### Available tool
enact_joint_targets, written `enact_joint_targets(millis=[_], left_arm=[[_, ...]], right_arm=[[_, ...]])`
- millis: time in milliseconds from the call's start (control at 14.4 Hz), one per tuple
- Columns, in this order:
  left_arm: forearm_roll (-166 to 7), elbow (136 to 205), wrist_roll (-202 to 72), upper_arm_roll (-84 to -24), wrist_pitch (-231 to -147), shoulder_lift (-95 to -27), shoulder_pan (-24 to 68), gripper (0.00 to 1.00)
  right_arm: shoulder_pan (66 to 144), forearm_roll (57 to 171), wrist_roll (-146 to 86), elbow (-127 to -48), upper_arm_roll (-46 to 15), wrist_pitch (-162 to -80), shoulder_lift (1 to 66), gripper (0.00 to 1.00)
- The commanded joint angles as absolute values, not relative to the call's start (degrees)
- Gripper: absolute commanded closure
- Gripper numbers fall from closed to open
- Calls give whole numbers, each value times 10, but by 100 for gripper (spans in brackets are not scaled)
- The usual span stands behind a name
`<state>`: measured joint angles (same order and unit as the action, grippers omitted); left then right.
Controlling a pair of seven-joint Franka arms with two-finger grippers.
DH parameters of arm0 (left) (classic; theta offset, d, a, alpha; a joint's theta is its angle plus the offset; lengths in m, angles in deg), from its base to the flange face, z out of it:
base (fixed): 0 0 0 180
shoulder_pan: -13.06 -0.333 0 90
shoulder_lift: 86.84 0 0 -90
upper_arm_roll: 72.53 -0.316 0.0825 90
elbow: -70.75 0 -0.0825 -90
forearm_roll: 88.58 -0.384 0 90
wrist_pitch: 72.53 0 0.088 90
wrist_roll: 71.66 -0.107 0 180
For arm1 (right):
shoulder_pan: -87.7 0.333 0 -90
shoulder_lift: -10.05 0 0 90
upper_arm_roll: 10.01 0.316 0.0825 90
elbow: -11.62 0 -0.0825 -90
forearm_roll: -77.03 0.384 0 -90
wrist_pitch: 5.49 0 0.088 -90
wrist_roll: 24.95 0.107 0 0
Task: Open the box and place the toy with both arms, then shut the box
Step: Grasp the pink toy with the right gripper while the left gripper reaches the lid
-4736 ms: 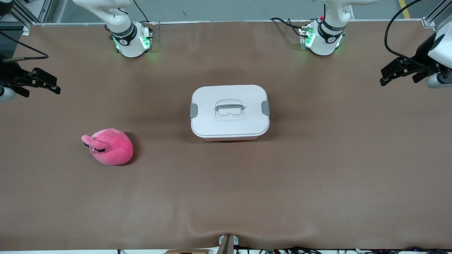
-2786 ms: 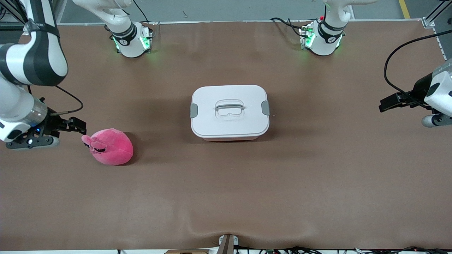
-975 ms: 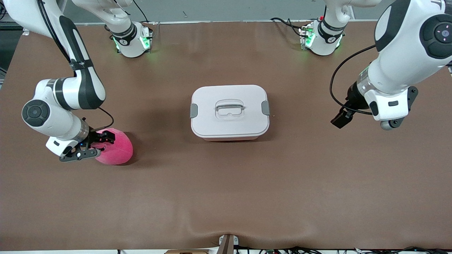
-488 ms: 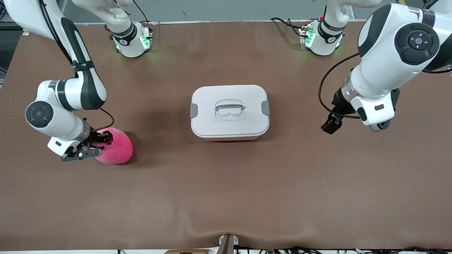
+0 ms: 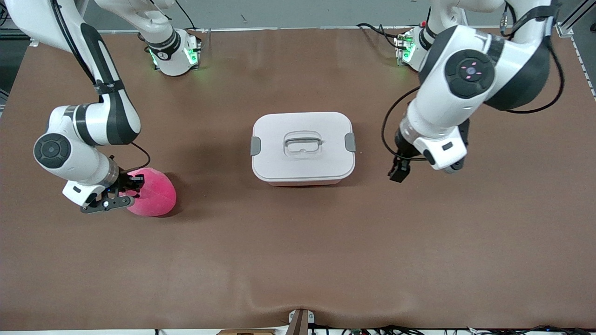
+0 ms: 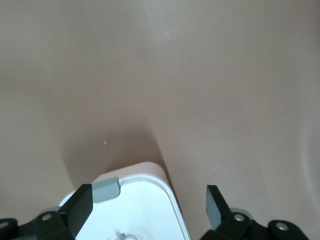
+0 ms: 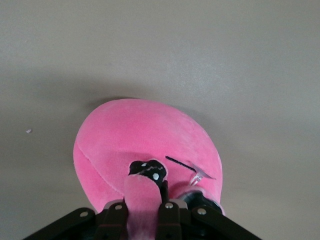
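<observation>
Since a moment ago, the left gripper [image 5: 399,174] has swung in beside the white-lidded pink plastic box [image 5: 303,148], fingers spread. Toward the right arm's end, nearer the camera, the right gripper [image 5: 125,190] pinches the hot-pink plush toy's [image 5: 153,199] eye stalk.

A robotics lab: two bench-mounted arms [image 5: 93,125], brown-covered table [image 5: 298,242], cabling.
</observation>
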<state>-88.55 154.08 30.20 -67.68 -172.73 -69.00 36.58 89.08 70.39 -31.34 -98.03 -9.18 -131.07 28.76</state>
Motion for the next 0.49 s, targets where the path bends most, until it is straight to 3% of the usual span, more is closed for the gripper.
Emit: enact_joint_targets(millis=[0, 418], left_arm=[[-889, 1528, 363, -679, -1727, -673, 388, 0], [-877, 1529, 476, -679, -1773, -638, 445, 0]], right_arm=[[892, 693, -308, -981, -93, -1315, 290, 100], [895, 644, -314, -960, -91, -1310, 286, 100]])
